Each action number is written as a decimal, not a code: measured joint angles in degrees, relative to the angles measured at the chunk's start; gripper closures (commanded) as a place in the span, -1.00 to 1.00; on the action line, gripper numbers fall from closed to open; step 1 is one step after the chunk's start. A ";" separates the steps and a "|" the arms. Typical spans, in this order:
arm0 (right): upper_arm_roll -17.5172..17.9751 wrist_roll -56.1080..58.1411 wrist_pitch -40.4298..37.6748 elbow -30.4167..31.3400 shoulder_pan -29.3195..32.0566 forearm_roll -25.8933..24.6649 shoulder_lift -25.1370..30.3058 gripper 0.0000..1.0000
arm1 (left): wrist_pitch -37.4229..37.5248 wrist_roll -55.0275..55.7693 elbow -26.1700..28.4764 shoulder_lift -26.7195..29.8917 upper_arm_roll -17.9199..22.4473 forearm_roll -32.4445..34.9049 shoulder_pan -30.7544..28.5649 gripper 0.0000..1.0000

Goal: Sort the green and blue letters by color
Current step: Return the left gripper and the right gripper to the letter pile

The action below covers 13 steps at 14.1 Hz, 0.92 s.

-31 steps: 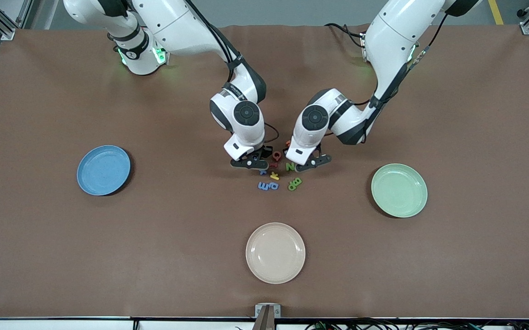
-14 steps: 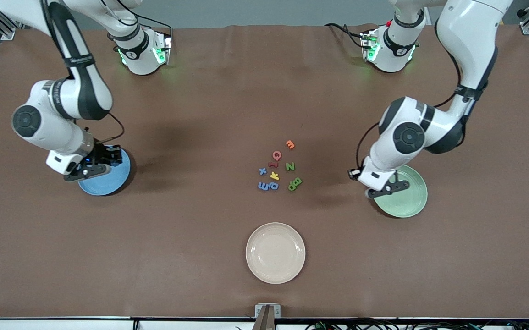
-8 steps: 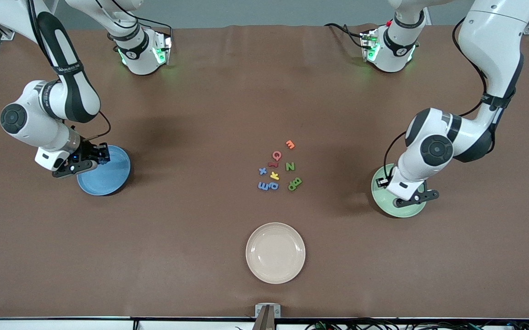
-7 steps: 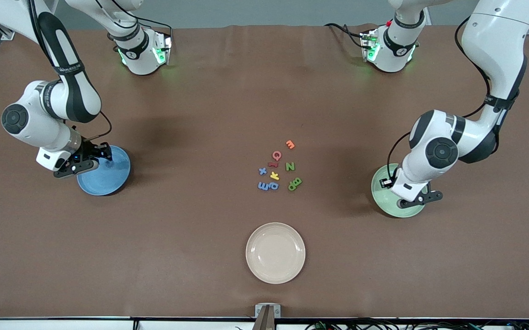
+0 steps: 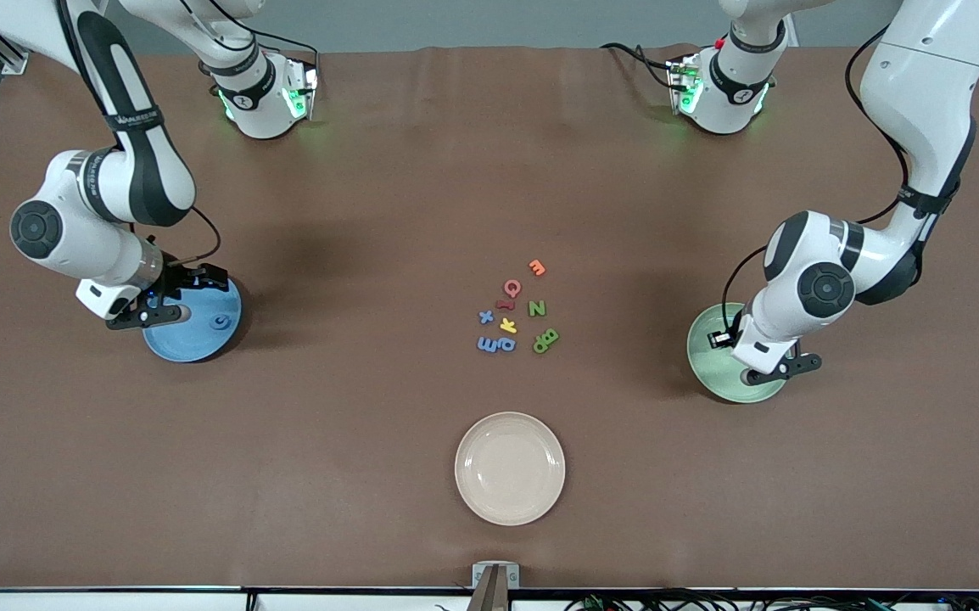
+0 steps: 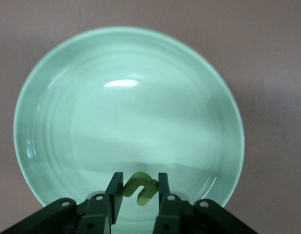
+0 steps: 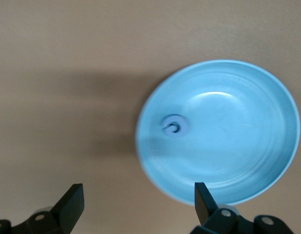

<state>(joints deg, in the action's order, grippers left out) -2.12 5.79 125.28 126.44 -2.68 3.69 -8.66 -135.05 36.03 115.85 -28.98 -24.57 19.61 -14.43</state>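
Observation:
My left gripper (image 5: 782, 369) hangs over the green plate (image 5: 714, 356), shut on a small green letter (image 6: 139, 186) held between its fingers above the plate's bowl (image 6: 67, 97). My right gripper (image 5: 174, 299) is open and empty over the rim of the blue plate (image 5: 197, 339). One blue letter (image 5: 220, 322) lies in that plate, also seen in the right wrist view (image 7: 173, 127). At the table's middle lie three blue letters (image 5: 486, 316) (image 5: 485, 344) (image 5: 506, 344) and green letters (image 5: 537, 308) (image 5: 545, 340).
Red (image 5: 512, 288), orange (image 5: 537, 268) and yellow (image 5: 508, 325) letters are mixed into the middle cluster. A beige plate (image 5: 510, 468) sits nearer to the front camera than the letters.
Both arms swung from the letter cluster out to their plates. My right gripper opened and its blue letter now lies in the blue plate. The left gripper still holds the green letter.

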 measured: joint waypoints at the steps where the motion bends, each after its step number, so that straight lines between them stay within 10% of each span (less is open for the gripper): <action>1: 0.15 -4.29 -3.20 -2.69 -1.90 -0.02 0.17 -1.00 | -0.04 0.00 0.39 0.00 -0.01 0.00 -0.04 0.54; 3: 0.26 -11.76 -8.75 -8.62 -5.19 -0.27 0.28 -1.00 | -0.06 0.00 0.81 0.01 -0.06 0.00 -0.08 0.41; 7: -0.59 -13.82 -13.64 -15.80 -4.54 -0.42 -1.96 -1.00 | -0.12 0.00 1.33 0.19 -0.09 0.00 -0.22 -0.44; 13: 0.53 -32.38 -11.24 -17.03 -18.00 -0.28 -4.15 -1.00 | -0.33 0.00 1.30 2.37 -1.78 0.01 -0.57 -0.67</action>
<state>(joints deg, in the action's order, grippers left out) -1.59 -26.59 114.04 109.40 -20.68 3.41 -12.81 -135.38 36.03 117.15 -26.61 -26.36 19.62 -15.00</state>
